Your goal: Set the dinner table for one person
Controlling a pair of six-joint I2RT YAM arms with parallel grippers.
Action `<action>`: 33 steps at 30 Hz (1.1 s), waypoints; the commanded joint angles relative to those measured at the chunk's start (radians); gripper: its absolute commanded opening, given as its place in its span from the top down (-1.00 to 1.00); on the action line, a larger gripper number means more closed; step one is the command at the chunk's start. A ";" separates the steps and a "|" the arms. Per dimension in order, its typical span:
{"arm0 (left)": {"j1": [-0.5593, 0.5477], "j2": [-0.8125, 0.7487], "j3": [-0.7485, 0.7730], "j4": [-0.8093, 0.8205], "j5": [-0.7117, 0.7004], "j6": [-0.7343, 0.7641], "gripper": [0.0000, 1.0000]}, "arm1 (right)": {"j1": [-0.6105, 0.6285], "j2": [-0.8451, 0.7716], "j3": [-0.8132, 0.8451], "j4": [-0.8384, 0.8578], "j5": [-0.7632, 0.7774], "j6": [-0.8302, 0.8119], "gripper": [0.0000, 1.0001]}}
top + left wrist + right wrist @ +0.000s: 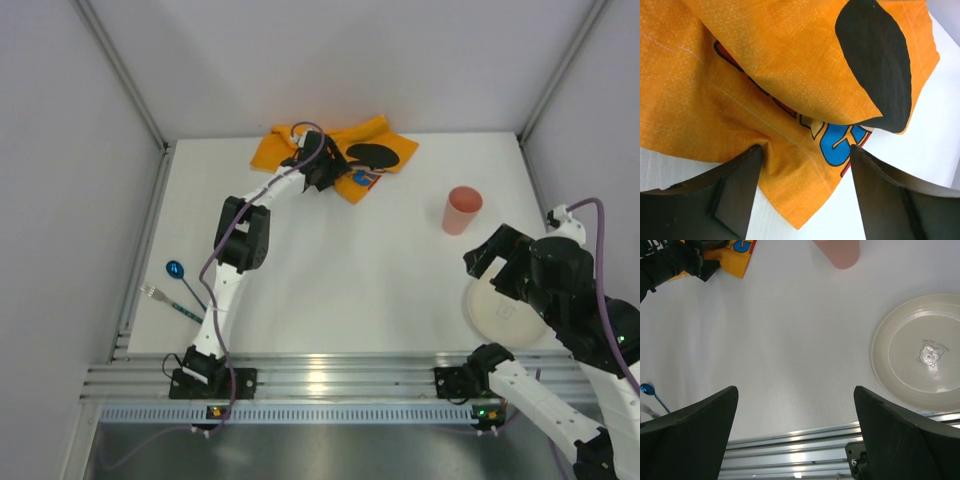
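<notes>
The white dinner table (340, 270) fills the top view. At its far edge lies a crumpled orange cartoon placemat (275, 150), folded over itself. My left gripper (322, 172) is down on the placemat's near corner. In the left wrist view the left gripper (806, 150) stands open astride that corner of the placemat (790, 190), its left finger (740, 185) pressing into the cloth. My right gripper (490, 265) hovers open over the table's right side, beside a cream plate (500, 310); the right gripper (795, 388) has nothing between its fingers.
A pink cup (462, 210) stands upright behind the plate (920, 355). A blue spoon (176, 268) and a fork (150, 292) lie near the left edge. Grey walls close in three sides, and an aluminium rail (330, 380) runs along the near edge.
</notes>
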 commanded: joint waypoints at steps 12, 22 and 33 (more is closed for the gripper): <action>-0.010 0.139 0.109 -0.045 0.200 0.023 1.00 | -0.004 0.108 0.011 0.106 -0.021 -0.077 -1.00; 0.045 -0.230 -0.171 -0.339 0.226 0.411 1.00 | -0.006 0.424 0.060 0.465 -0.240 -0.240 -0.99; 0.114 -0.671 -0.811 -0.559 0.013 0.644 1.00 | -0.004 0.998 0.194 0.692 -0.493 -0.203 -0.95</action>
